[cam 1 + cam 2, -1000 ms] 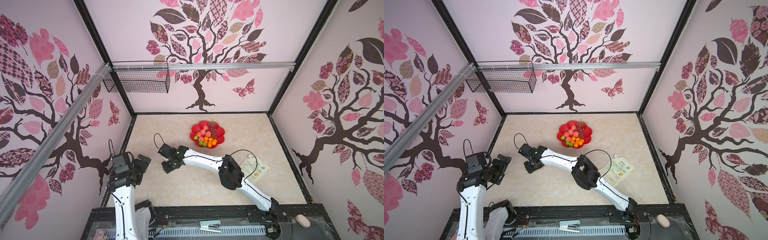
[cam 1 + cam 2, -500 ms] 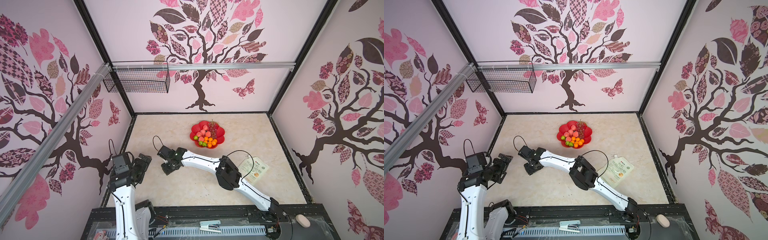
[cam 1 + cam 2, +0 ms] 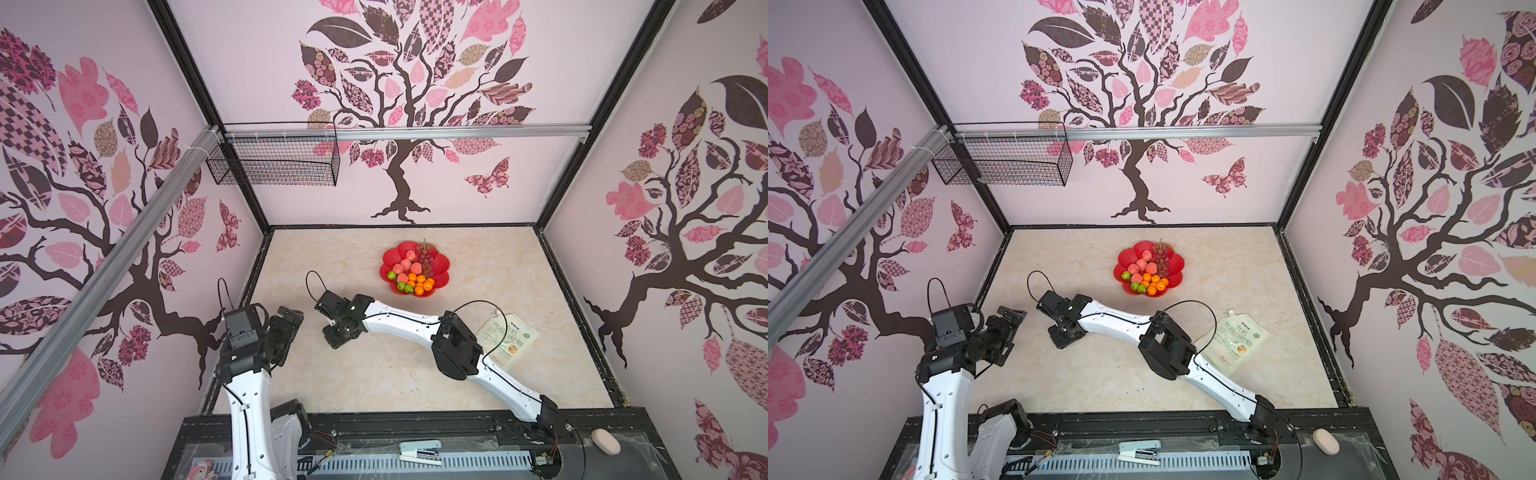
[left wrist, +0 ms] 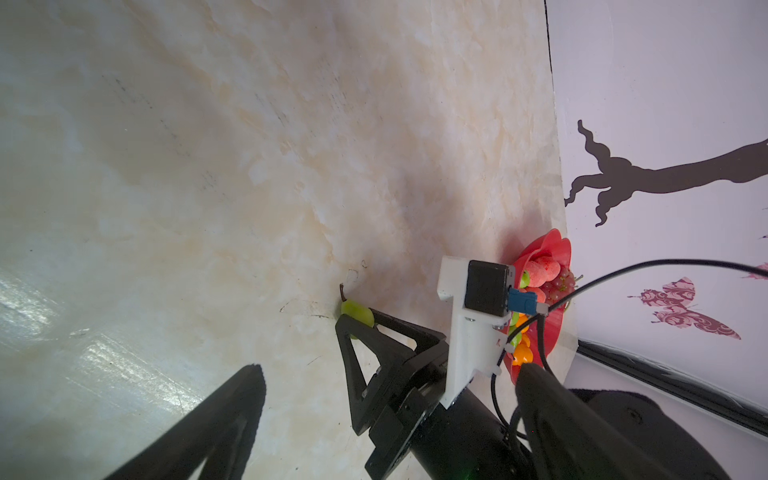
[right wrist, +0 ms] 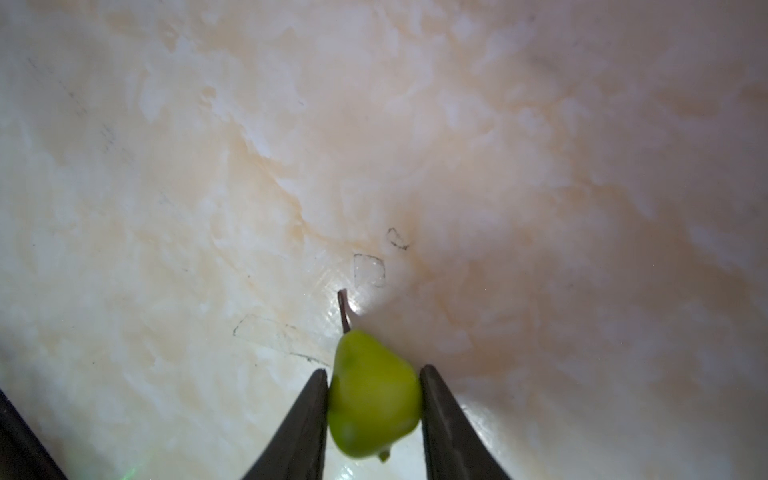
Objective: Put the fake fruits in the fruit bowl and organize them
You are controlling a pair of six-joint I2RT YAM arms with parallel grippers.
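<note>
A small green pear (image 5: 372,399) with a brown stem lies on the marble table, and my right gripper (image 5: 374,395) is closing on it, both fingers at its sides. In the left wrist view the pear (image 4: 356,312) shows at the right gripper's (image 4: 359,322) tips. In both top views that gripper (image 3: 334,332) (image 3: 1061,334) points down at left of centre. The red fruit bowl (image 3: 442,266) (image 3: 1177,266) stands further back, holding peaches (image 3: 405,264), oranges (image 3: 419,282), green fruits (image 3: 390,275) and grapes (image 3: 426,259). My left gripper (image 4: 390,370) (image 3: 291,316) hangs open and holds nothing.
A cream printed pouch (image 3: 505,338) lies at the right beside the right arm's elbow. A black wire basket (image 3: 274,160) hangs on the back left rail. A stapler (image 3: 419,451) and a white oval object (image 3: 605,440) sit on the front ledge.
The right arm has sunk slightly, its gripper staying low over the table. The left arm has not moved.
</note>
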